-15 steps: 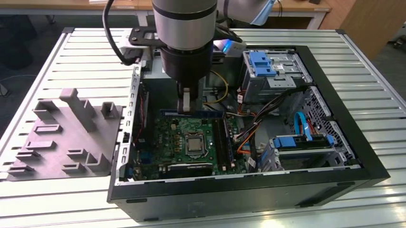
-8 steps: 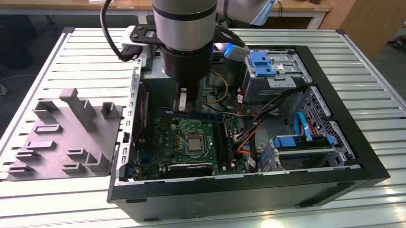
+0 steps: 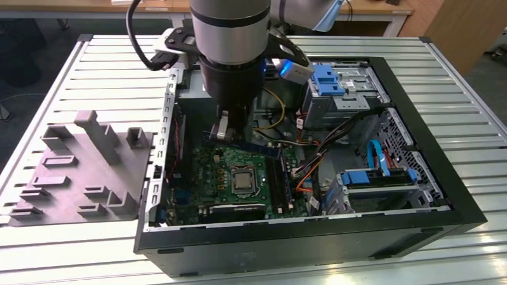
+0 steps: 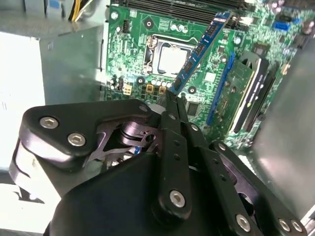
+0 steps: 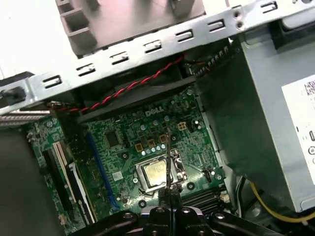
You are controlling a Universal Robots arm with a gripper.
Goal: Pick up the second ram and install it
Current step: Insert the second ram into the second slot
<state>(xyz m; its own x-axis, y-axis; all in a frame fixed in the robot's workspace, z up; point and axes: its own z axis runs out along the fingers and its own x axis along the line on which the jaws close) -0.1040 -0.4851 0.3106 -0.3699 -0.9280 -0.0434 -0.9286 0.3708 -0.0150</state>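
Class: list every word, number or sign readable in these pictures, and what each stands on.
Motherboard: white maker's mark near the socket, left unquoted.
Label on the power supply: print too small to read.
RAM in the shut tool: markings too blurred to read.

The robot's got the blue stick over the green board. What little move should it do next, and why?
Probably carry the second ram across to the long black slots and line it up. The gripper is shut on one end of it, and it hangs above the motherboard near the processor socket. It doesn't look lined up with a slot yet.
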